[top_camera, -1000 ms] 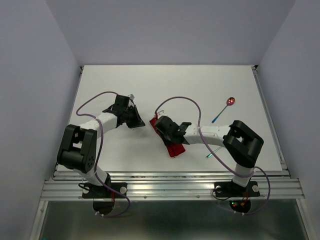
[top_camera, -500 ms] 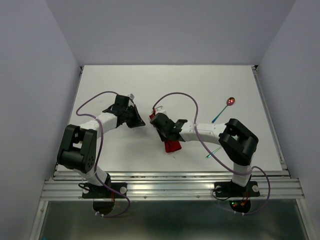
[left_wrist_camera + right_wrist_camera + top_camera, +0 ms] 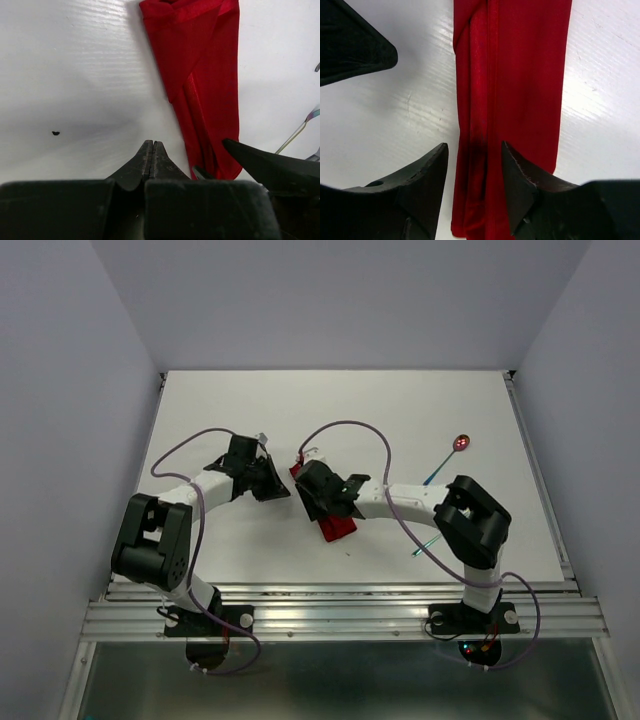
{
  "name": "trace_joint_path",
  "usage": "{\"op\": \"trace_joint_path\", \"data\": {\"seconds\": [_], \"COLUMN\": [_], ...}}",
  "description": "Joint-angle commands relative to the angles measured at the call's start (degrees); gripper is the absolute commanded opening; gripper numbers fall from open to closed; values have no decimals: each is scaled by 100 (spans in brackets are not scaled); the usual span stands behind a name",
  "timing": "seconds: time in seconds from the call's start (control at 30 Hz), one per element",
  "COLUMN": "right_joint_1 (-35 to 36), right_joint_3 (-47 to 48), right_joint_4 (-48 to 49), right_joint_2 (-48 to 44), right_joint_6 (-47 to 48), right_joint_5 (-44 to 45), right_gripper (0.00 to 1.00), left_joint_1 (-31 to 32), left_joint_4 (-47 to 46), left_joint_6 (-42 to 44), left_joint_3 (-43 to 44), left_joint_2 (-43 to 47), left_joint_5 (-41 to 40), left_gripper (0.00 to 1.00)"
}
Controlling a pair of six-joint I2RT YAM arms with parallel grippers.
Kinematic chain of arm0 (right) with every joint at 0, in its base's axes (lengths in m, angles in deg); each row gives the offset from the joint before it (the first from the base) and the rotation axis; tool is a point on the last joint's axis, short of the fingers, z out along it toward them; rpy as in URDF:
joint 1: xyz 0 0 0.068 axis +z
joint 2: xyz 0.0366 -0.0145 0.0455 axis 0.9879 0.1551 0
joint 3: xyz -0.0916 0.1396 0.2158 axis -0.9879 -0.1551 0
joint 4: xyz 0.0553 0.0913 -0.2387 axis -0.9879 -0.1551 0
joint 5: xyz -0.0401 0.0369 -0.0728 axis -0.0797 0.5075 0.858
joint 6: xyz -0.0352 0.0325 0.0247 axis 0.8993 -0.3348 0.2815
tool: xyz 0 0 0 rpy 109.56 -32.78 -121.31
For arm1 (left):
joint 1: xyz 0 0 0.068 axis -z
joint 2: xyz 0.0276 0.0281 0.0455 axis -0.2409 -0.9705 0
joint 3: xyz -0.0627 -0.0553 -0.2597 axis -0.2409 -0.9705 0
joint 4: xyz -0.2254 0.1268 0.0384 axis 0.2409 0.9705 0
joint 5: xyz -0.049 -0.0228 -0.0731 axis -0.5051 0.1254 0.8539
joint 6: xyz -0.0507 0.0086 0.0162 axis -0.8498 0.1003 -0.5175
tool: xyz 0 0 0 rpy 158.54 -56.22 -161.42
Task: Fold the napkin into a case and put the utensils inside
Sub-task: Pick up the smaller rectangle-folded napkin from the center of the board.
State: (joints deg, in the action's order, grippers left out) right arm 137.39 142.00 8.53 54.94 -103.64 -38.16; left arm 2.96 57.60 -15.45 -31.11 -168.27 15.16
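Observation:
The red napkin (image 3: pixel 338 530) lies folded as a long narrow strip near the table's middle, mostly under my right gripper (image 3: pixel 303 483). In the right wrist view that gripper (image 3: pixel 475 150) stands open just above the napkin (image 3: pixel 520 75), its jaws either side of the strip's left fold. My left gripper (image 3: pixel 152 145) is shut and empty, held a little above the table just left of the napkin (image 3: pixel 205 80). The spoon (image 3: pixel 461 443), with a red bowl, lies far right. The fork (image 3: pixel 424 546) shows as a thin teal line beside the right arm.
The right gripper's black finger (image 3: pixel 265 160) reaches into the left wrist view near the cloth's end. The left gripper's finger (image 3: pixel 350 45) shows at the upper left of the right wrist view. A small dark speck (image 3: pixel 55 133) sits on the white table (image 3: pixel 400 410).
My right gripper slid left and away along the napkin, uncovering its near end, and its jaws have opened. The left arm has barely moved.

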Motion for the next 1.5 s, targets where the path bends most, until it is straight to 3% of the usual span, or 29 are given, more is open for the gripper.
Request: {"op": "trace_joint_path", "data": {"seconds": [0.0,0.2,0.47,0.87,0.97,1.23,1.47], "right_joint_1": [-15,-15,-15,-15,-15,-15,-15], "right_joint_3": [-296,-816,-1124,-1309,-1352,-1677,-1897], "right_joint_4": [112,112,7,-28,-19,-28,-134], "right_joint_2": [-849,-1167,-1158,-1061,-1210,-1896,-1729], "right_joint_6": [-181,-304,-384,-594,-691,-1411,-2000], "right_joint_5": [-130,-173,-367,-516,-481,-367,-428], "right_gripper": [52,41,44,40,46,48,47], "left_joint_1": [215,629,972,1025,1034,1034,1025], "left_joint_4": [-170,-416,-759,-847,-865,-970,-1005], "left_joint_6": [-141,-431,-642,-660,-660,-669,-643], "left_joint_3": [-235,-359,-262,-288,-332,-464,-482], "left_joint_2": [338,348,-127,-391,-408,-426,-452], "left_joint_5": [153,205,364,329,303,311,311], "left_gripper": [0,0,0,0,0,0,0]}}
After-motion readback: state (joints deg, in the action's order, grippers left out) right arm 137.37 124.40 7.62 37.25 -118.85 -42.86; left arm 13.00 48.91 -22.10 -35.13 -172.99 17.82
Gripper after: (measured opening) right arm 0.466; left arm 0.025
